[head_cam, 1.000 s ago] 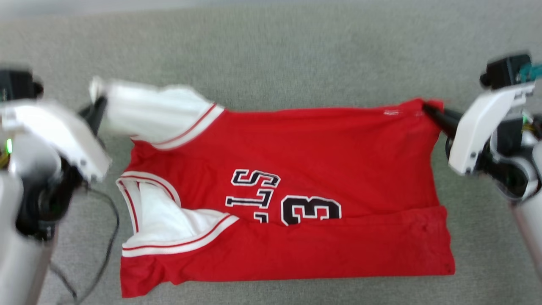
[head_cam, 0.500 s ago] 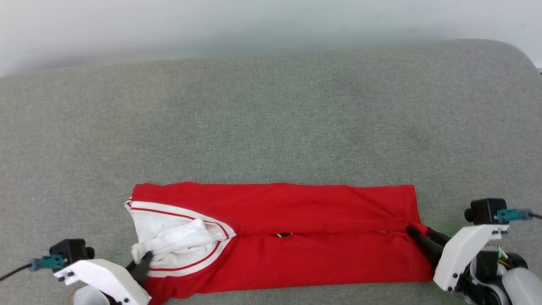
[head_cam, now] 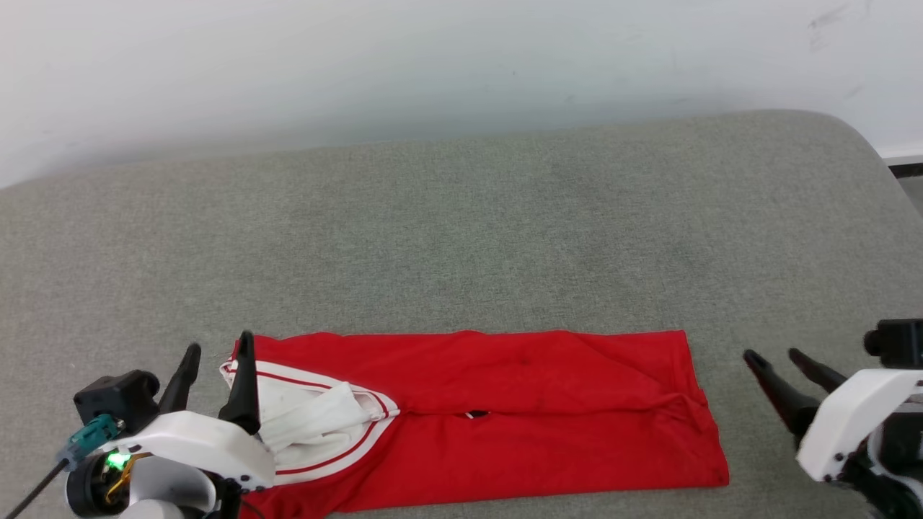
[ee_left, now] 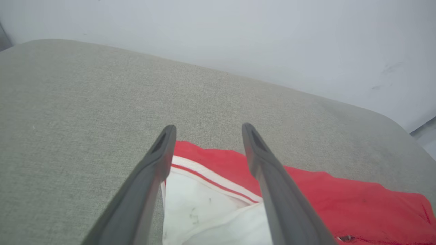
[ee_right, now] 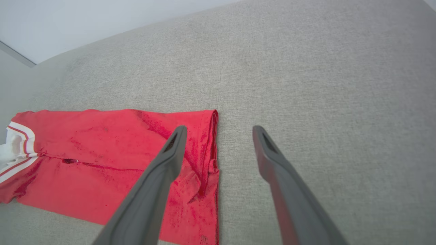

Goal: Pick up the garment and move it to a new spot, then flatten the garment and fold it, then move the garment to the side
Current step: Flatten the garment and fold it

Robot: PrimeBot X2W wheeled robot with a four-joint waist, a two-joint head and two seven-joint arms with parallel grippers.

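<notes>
The red garment (head_cam: 505, 411) lies folded into a long band near the front of the grey cushioned surface (head_cam: 461, 238), its white sleeve and striped trim (head_cam: 317, 422) at the left end. My left gripper (head_cam: 220, 348) stands open at that left end, above the trim, with nothing between its fingers; the left wrist view shows the garment (ee_left: 340, 204) below its spread fingers (ee_left: 163, 149). My right gripper (head_cam: 775, 355) is open, just right of the garment's right edge and apart from it. In the right wrist view the garment (ee_right: 102, 160) lies to the left of the open gripper (ee_right: 219, 128).
A pale wall (head_cam: 433, 65) rises behind the cushioned surface. The surface's rounded right edge (head_cam: 876, 155) drops off at the far right. Wide bare fabric stretches beyond the garment.
Both grippers were shut on the garment's ends; they folded it toward the front, let go and now stand open. The head camera also tilted up.
</notes>
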